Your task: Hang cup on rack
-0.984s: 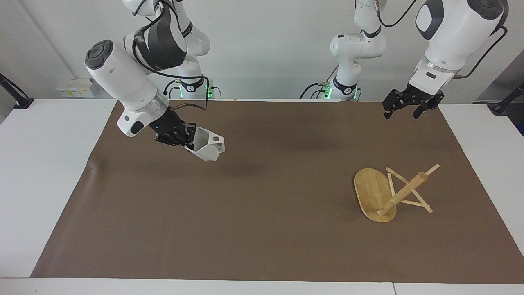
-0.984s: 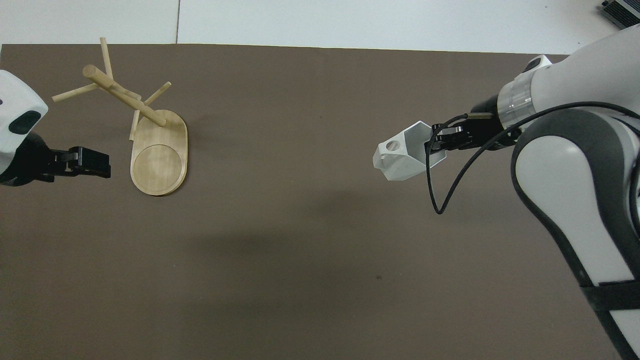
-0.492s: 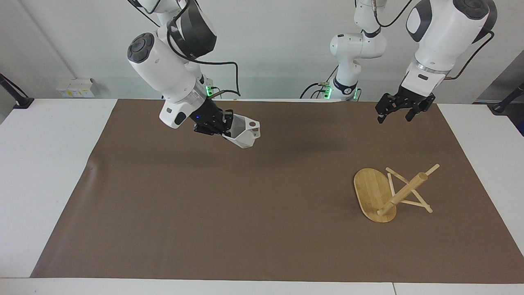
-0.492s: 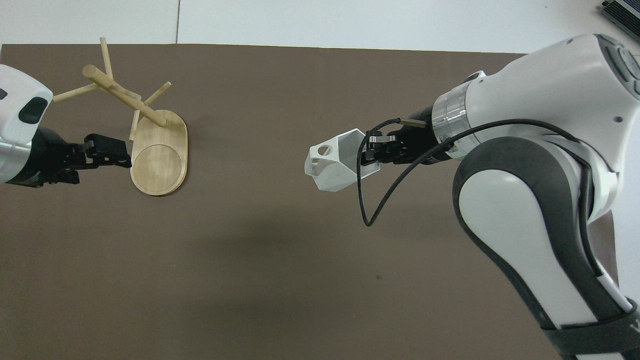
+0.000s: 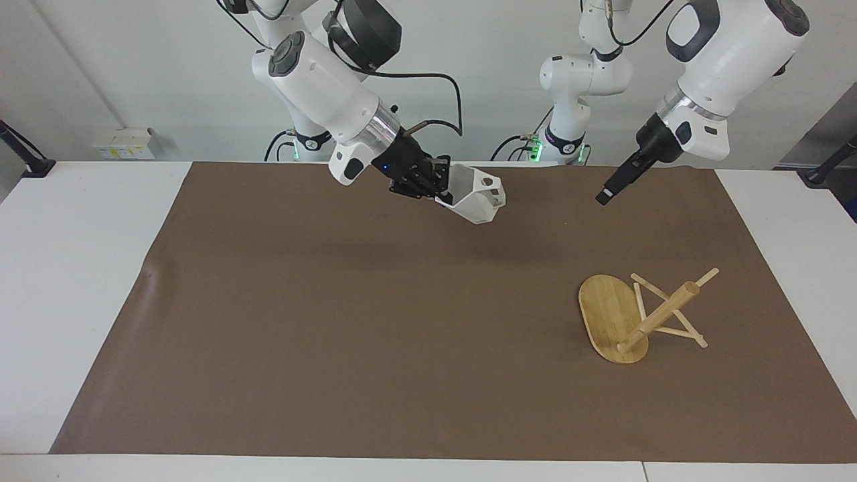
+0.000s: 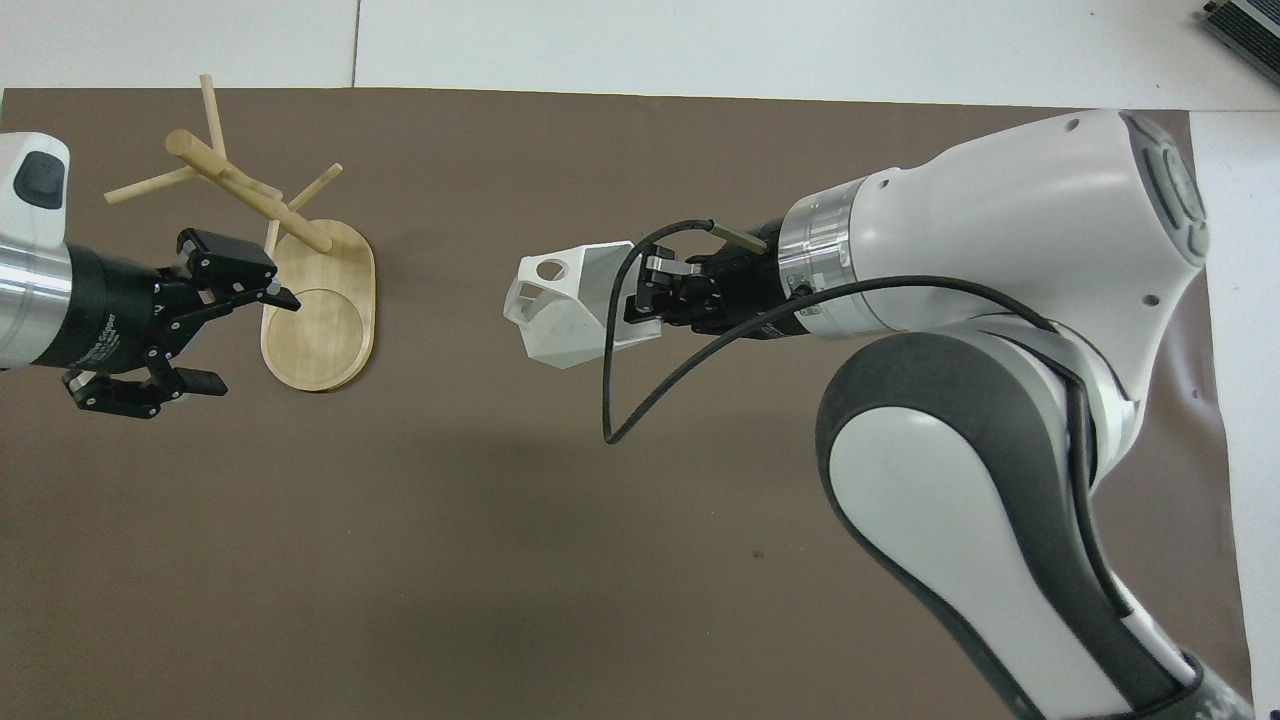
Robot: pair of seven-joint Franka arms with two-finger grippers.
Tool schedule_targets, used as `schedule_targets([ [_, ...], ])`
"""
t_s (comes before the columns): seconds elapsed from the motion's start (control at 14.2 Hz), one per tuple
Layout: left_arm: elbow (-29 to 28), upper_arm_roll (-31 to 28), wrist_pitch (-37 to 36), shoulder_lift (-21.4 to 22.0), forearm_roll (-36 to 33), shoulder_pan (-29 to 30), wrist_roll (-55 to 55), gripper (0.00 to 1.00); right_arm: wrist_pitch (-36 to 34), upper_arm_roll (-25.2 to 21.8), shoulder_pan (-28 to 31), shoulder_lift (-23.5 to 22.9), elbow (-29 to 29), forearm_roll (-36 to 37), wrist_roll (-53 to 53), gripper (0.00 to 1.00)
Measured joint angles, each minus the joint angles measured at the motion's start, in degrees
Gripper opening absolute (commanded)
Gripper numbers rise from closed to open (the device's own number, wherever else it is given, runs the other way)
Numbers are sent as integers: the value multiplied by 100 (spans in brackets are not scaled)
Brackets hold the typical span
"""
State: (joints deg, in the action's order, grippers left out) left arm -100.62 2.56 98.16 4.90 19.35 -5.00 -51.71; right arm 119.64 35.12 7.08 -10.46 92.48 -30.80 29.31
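- Right tool is clamped on the rim of the white faceted cup, carrying it tilted in the air over the middle of the brown mat.
- Left tool hangs with fingers spread wide and empty, over the mat just beside the rack's base.
- Bamboo rack stands on the counter toward the left arm's end, well apart from the cup.
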Motion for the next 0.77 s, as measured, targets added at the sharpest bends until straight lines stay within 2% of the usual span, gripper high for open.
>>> schedule_targets([
  [0.42,127,-72,-184,-292,959,120,-2454,100,1027,574,-7,-63,218,-6,599,0],
  [0.63,675,-66,-842,-902,1258,154,-3178,100,1450,821,-10,-170,249,-7,811,0],
  [0.77,998,-77,-1012,-1246,1491,157,-3566,100,1620,954,-12,-225,254,-7,905,0],
])
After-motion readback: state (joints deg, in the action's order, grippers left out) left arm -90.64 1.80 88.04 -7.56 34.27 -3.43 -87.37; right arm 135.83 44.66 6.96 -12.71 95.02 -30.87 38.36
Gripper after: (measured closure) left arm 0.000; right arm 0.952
